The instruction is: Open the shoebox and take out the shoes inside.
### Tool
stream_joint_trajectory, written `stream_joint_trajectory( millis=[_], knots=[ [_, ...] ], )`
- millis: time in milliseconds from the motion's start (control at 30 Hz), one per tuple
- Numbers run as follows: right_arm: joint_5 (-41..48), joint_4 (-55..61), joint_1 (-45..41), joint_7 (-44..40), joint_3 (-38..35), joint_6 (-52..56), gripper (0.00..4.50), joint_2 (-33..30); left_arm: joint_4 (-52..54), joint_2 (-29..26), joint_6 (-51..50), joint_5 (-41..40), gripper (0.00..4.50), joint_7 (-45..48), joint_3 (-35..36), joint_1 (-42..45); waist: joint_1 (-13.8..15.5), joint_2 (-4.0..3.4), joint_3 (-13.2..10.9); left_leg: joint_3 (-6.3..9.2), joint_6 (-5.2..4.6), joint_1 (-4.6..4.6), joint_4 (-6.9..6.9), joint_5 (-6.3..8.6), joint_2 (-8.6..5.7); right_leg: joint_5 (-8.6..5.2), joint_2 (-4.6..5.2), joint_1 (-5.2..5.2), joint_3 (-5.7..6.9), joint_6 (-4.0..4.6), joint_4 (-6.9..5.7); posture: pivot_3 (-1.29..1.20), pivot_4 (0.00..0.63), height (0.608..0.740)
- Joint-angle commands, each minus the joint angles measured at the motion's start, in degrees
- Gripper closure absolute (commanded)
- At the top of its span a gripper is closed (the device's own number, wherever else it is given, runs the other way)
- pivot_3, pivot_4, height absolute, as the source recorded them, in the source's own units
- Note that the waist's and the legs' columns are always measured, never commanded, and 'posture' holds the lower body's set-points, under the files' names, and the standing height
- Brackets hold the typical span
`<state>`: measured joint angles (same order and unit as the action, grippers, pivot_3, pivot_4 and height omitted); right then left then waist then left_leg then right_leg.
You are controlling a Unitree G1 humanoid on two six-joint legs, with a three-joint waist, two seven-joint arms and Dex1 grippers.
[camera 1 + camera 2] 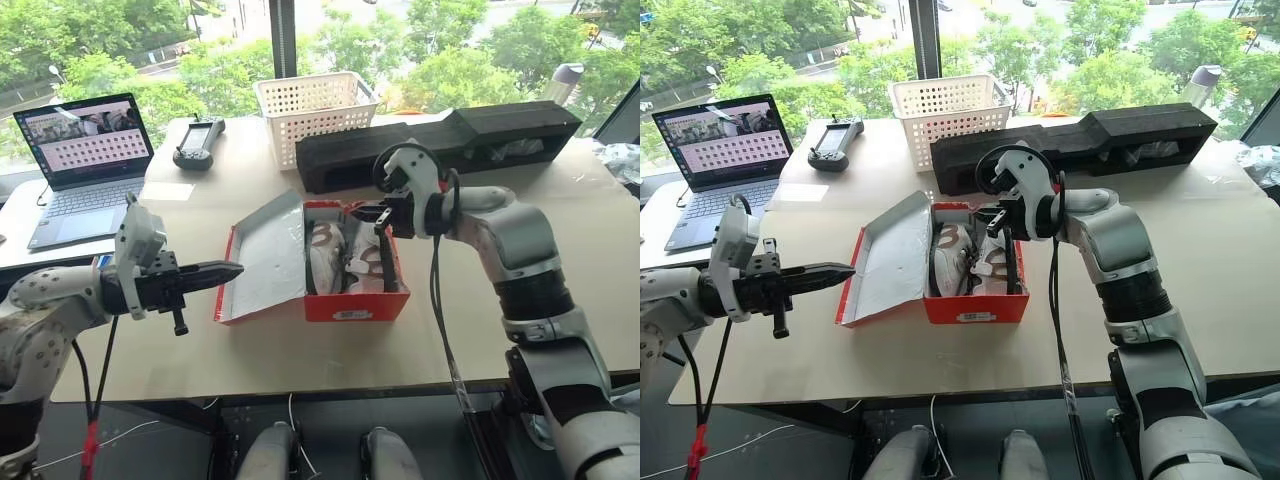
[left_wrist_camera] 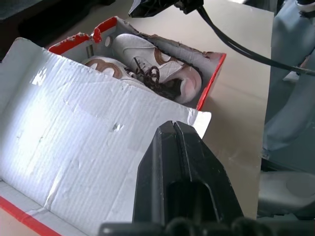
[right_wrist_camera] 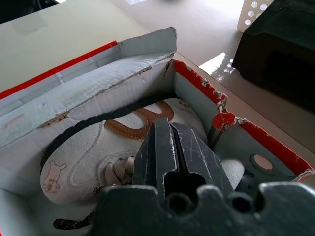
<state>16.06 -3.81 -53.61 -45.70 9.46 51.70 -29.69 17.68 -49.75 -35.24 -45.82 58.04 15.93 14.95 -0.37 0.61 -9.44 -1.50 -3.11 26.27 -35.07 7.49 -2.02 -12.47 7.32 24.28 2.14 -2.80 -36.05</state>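
The shoebox (image 1: pixel 345 300) sits open near the front middle of the table (image 1: pixel 560 300), its lid (image 1: pixel 265 255) swung out toward the robot's left with the white inside up. The shoes (image 1: pixel 340 258) lie side by side inside it. The right gripper (image 1: pixel 366 212) hangs over the box's far end, fingers clenched together and empty. The left gripper (image 1: pixel 232 270) points level at the lid's edge, clenched too, holding nothing. A white basket (image 1: pixel 315 112) and a laptop (image 1: pixel 85 165) stand farther back.
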Motion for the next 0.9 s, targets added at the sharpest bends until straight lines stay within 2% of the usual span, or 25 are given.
stream_joint_trajectory(
  millis=[33,233,500,600,900],
  knots=[
    [2.48,8.81,2.28,0.78,-1.17,6.18,4.42,-1.09,-5.69,4.99,8.87,2.45,4.5,1.48,0.59,3.59,0.34,0.01,0.0,0.0,0.0,0.0,-0.02,0.0,0.01,0.01,0.0,-0.01,0.02,0.0,-0.01,0.0,0.15,0.731],
    [4.55,16.39,5.73,4.6,-2.23,13.88,4.42,-0.68,-15.33,11.19,18.62,7.8,4.5,10.43,-5.24,2.16,0.12,0.01,0.0,-0.05,-0.15,-0.03,-0.1,-0.08,0.03,0.04,0.02,-0.04,-0.03,-0.03,-0.06,0.0,0.15,0.731],
    [6.47,21.87,8.51,7.08,-3.28,18.89,4.42,-2.21,-24.64,15.32,23.7,11.99,4.5,14.06,-9.02,5.85,0.39,0.02,0.0,-0.02,-0.2,0.02,-0.14,-0.08,0.03,0.05,0.08,-0.04,0.0,-0.04,-0.04,0.0,0.15,0.731],
    [6.76,23.19,9.2,7.49,-3.38,19.11,3.72,-3.42,-26.11,16.14,24.21,12.87,4.5,14.44,-9.5,7.03,0.44,0.02,0.0,-0.02,-0.36,0.02,-0.16,-0.16,0.03,0.05,0.08,-0.06,0.02,-0.04,-0.03,0.0,0.15,0.731],
    [7.15,24.97,7.97,9.41,-2.68,20.21,0.69,-5.66,-27.1,16.47,24.21,13.94,4.5,15.07,-9.4,9.12,0.26,0.03,0.0,-0.02,-0.43,0.04,-0.19,-0.18,0.05,0.06,0.08,-0.05,0.02,-0.06,-0.03,0.0,0.15,0.731]
  ],
)
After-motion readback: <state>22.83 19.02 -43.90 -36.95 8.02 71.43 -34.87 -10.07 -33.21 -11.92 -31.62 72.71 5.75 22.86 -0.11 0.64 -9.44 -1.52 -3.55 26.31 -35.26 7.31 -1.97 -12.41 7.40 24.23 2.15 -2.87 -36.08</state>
